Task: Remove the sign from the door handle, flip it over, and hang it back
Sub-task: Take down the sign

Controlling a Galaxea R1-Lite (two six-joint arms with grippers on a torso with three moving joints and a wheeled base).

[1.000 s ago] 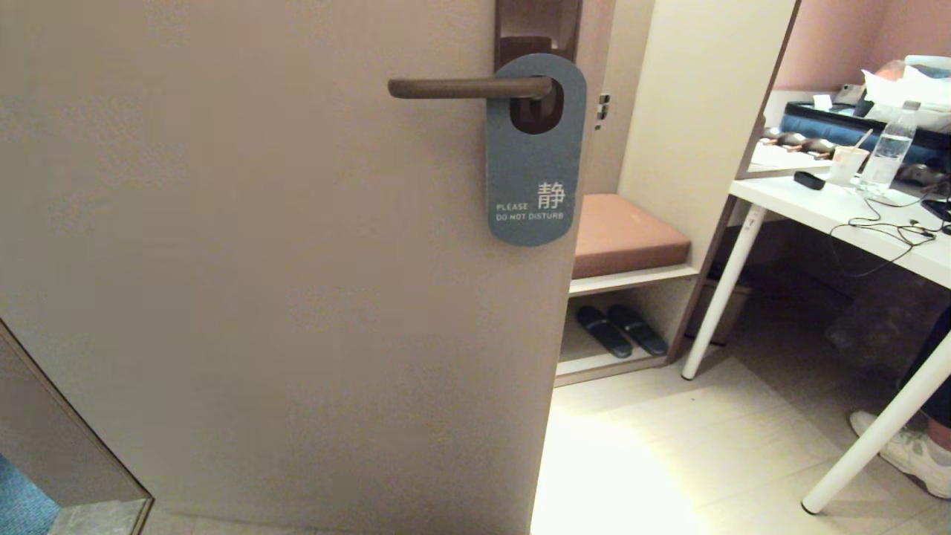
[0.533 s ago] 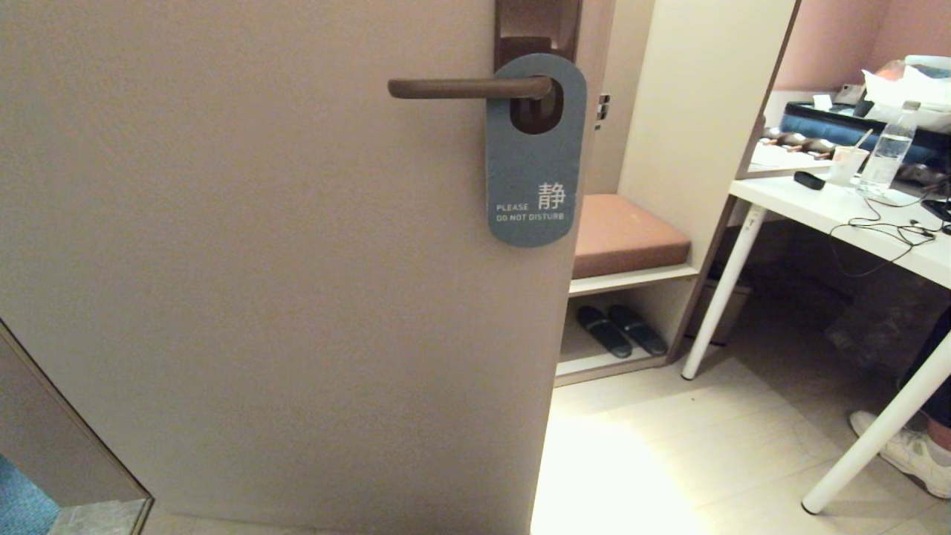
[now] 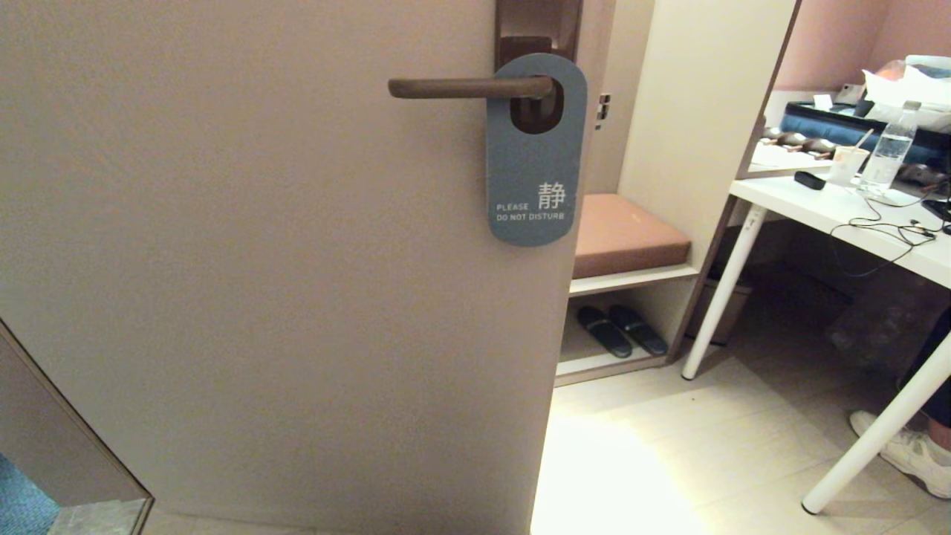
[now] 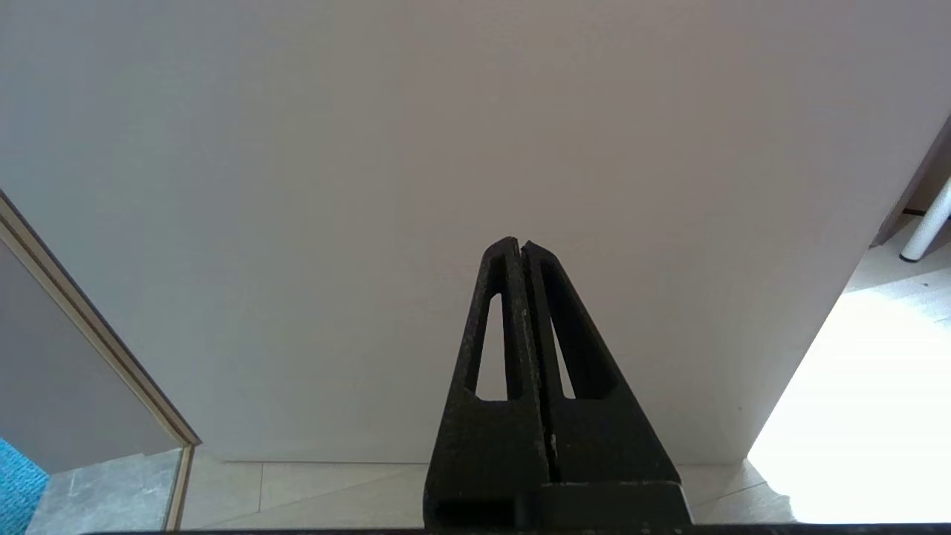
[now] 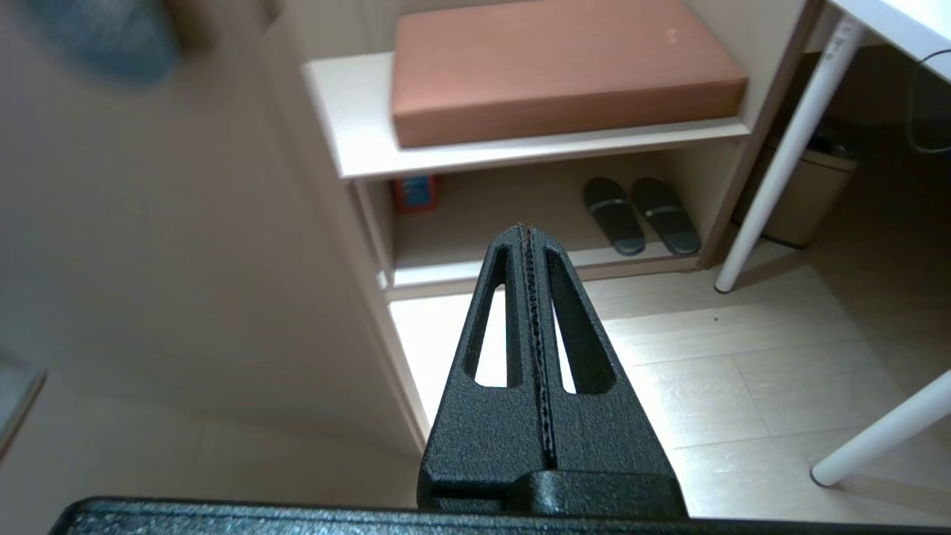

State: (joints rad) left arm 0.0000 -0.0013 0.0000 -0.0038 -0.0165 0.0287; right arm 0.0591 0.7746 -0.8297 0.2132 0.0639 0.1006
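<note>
The sign (image 3: 533, 160) hangs by its big hole on the door handle (image 3: 464, 88), blue "PLEASE DO NOT DISTURB" side facing me. The handle is a brown lever on a dark plate (image 3: 538, 30) near the door's right edge. In the right wrist view a blurred blue corner of the sign (image 5: 104, 37) shows. Neither arm appears in the head view. My left gripper (image 4: 518, 247) is shut and empty, low down in front of the bare door face. My right gripper (image 5: 526, 232) is shut and empty, raised by the door's edge, close to the sign.
Past the door's right edge (image 3: 566, 312) stands a shelf unit with a brown cushion (image 3: 624, 234) and dark slippers (image 3: 620, 329) beneath. A white table (image 3: 839, 208) with a bottle and cables stands on the right, and a person's shoe (image 3: 903, 449) is beside its leg.
</note>
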